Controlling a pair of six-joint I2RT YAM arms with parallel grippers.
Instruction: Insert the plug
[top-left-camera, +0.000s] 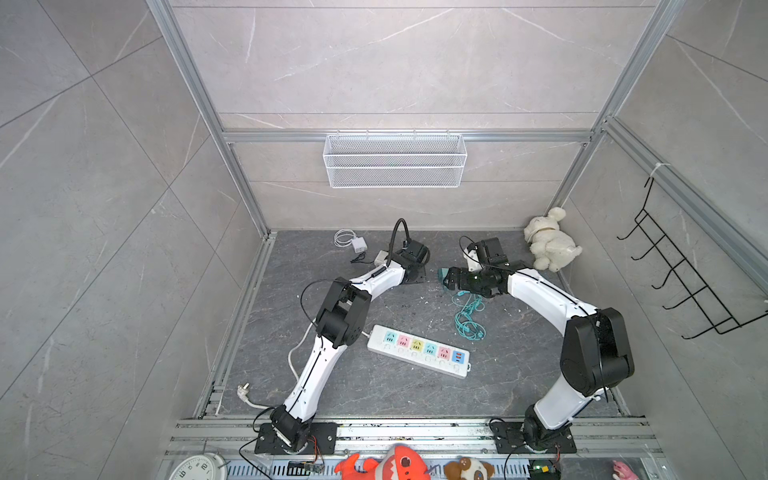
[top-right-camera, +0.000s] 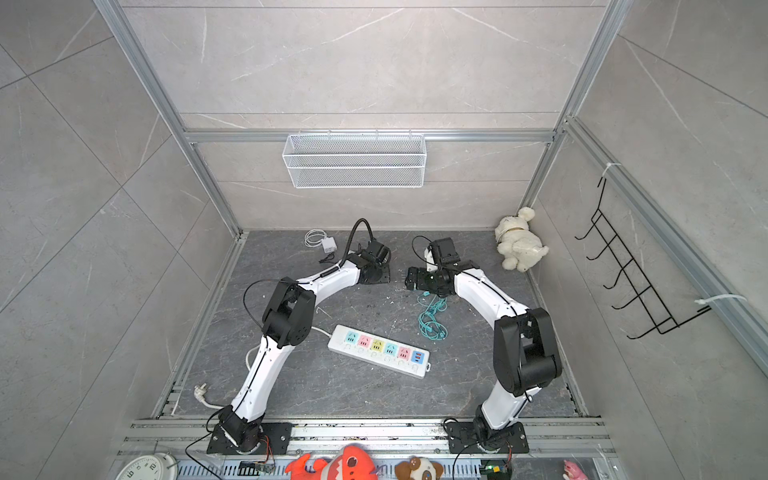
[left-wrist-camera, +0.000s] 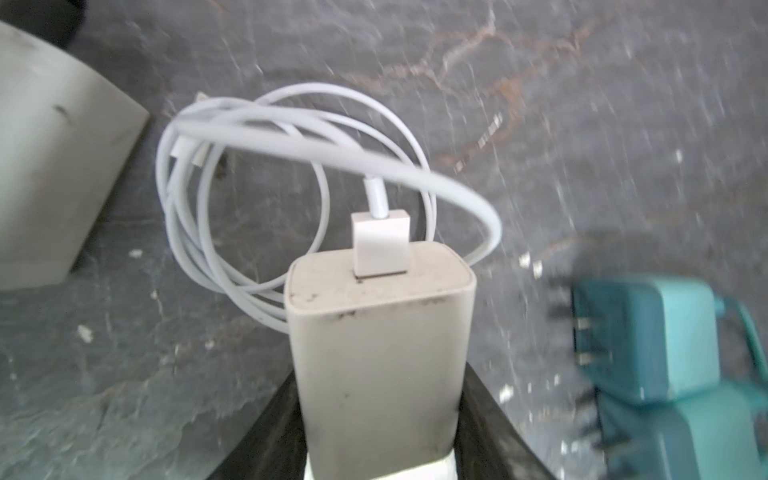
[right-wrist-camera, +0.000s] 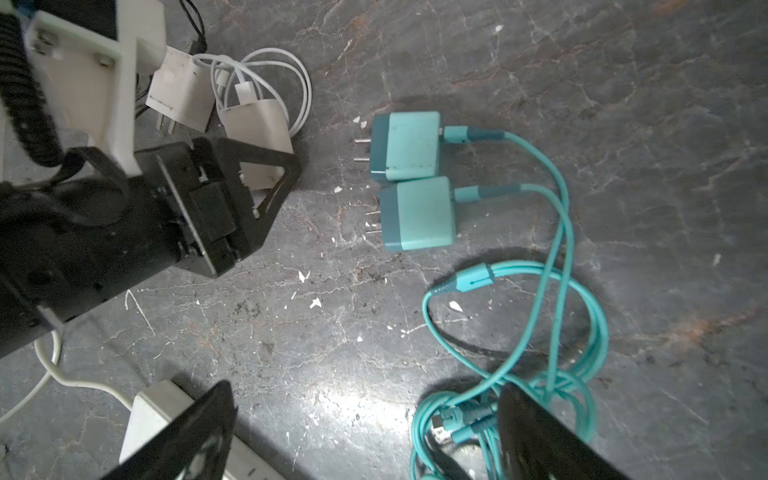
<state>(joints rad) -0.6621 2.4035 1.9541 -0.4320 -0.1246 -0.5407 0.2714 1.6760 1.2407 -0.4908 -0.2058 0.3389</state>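
Note:
A white charger plug (left-wrist-camera: 378, 332) with a USB lead running to a coiled white cable (left-wrist-camera: 249, 187) sits between my left gripper's black fingers (left-wrist-camera: 490, 428), which press on both its sides; my left gripper (left-wrist-camera: 378, 419) is shut on it. The right wrist view shows the same grip (right-wrist-camera: 266, 174) on the plug (right-wrist-camera: 257, 129). In both top views my left wrist (top-left-camera: 415, 262) hides it. The white power strip (top-left-camera: 417, 351) with coloured sockets lies mid-floor, apart from the plug. My right gripper (right-wrist-camera: 365, 415) hangs open and empty over the floor.
Two teal plugs (right-wrist-camera: 411, 145) (right-wrist-camera: 419, 214) lie right of my left gripper, with tangled teal cables (top-left-camera: 469, 320). Other white chargers (top-left-camera: 358, 244) (right-wrist-camera: 178, 95) lie at the back left. A plush dog (top-left-camera: 548, 243) sits back right; a wire basket (top-left-camera: 395, 160) hangs on the wall.

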